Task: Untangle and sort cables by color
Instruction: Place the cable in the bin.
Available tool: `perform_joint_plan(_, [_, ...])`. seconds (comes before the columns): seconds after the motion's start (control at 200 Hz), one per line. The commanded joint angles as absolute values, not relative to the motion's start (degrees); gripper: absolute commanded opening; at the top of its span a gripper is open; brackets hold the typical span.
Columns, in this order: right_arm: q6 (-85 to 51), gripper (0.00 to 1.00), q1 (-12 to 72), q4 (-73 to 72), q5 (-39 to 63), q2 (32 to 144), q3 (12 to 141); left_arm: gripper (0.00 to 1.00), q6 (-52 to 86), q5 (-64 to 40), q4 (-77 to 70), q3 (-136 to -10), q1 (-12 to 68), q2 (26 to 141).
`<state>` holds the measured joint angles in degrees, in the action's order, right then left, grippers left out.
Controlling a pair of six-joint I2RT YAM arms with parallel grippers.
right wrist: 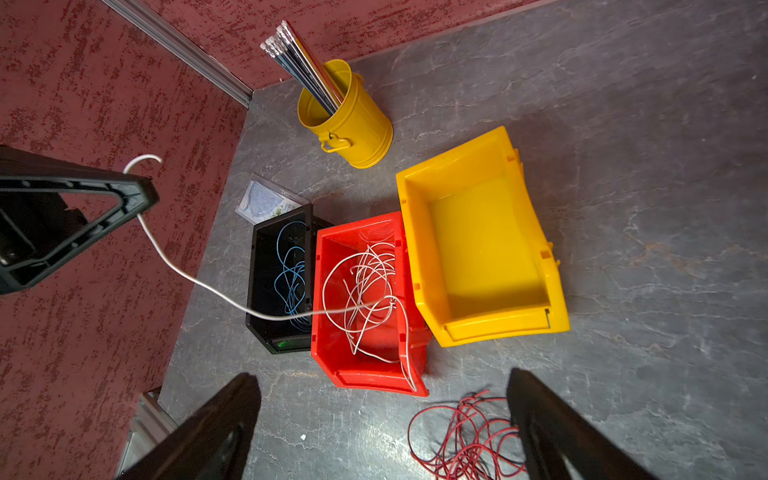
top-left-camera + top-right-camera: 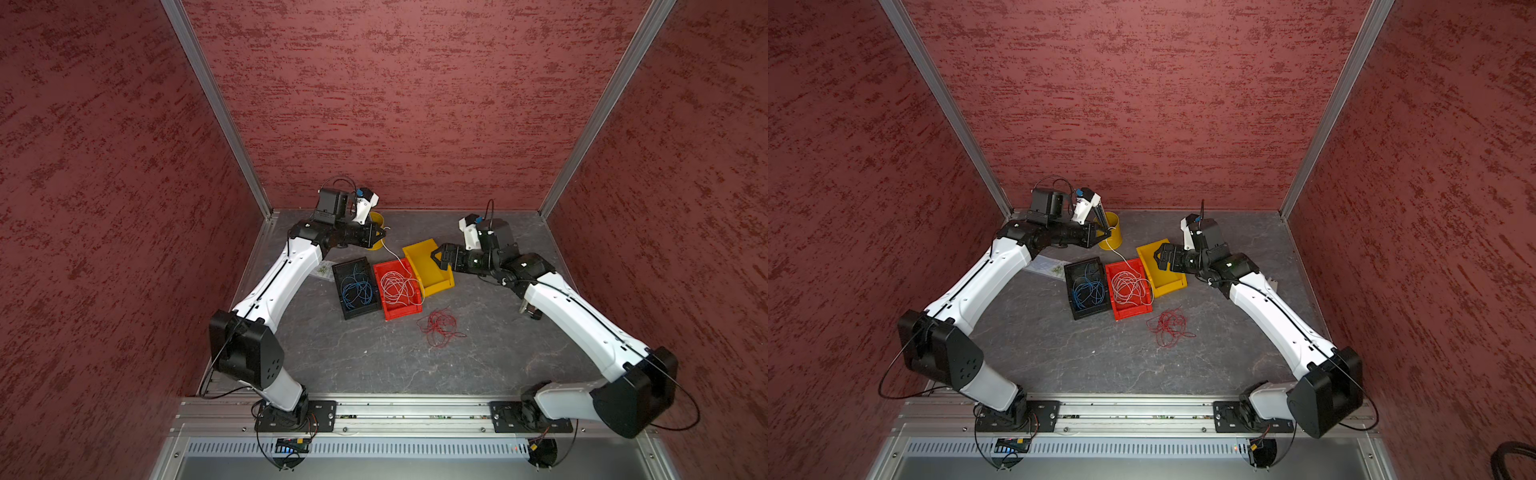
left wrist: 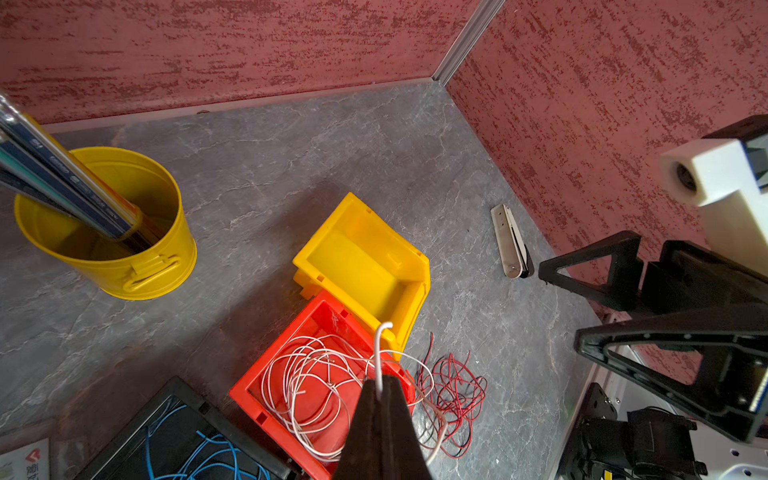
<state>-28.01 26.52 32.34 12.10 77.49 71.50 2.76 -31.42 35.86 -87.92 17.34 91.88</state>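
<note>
Cable sort, part done: blue cables (image 2: pixel 356 289) in black bin (image 2: pixel 338 270); whitish-grey cables (image 2: pixel 399 289) in red bin (image 2: pixel 401 313), one whitish-grey strand (image 1: pixel 199 286) running up to left gripper (image 3: pixel 380 390), pinched tight; red cables (image 2: pixel 440 328) loose on table (image 2: pixel 374 353), seemingly left to sort; yellow bin (image 2: pixel 432 274) empty; right gripper (image 2: pixel 436 257) spread wide, holding nothing.

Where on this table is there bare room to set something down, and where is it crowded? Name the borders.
Free: the wide stretch between the red cables and the front rail; the far corner behind the yellow bin. Crowded: black bin, red bin, yellow bin side by side; white cable rising to the shut left claw.
</note>
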Motion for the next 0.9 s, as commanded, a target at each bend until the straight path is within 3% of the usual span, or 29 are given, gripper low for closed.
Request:
perform_joint_plan(0.0, [-28.6, 0.98, 26.1, 30.7, 13.6, 78.1, 71.7, 0.00, 1.1, -31.7, 34.0, -87.0, 17.1, 93.6])
perform_joint_plan(0.566, [-29.7, 0.98, 26.2, 30.4, 16.0, 77.3, 69.3, 0.00, -5.8, -15.2, 38.6, -83.4, 24.3, 100.7])
perform_joint_plan(0.897, [-29.5, 0.98, 26.1, 31.5, 15.4, 76.2, 68.9, 0.00, -5.5, -13.8, 38.0, -83.7, 27.1, 107.6])
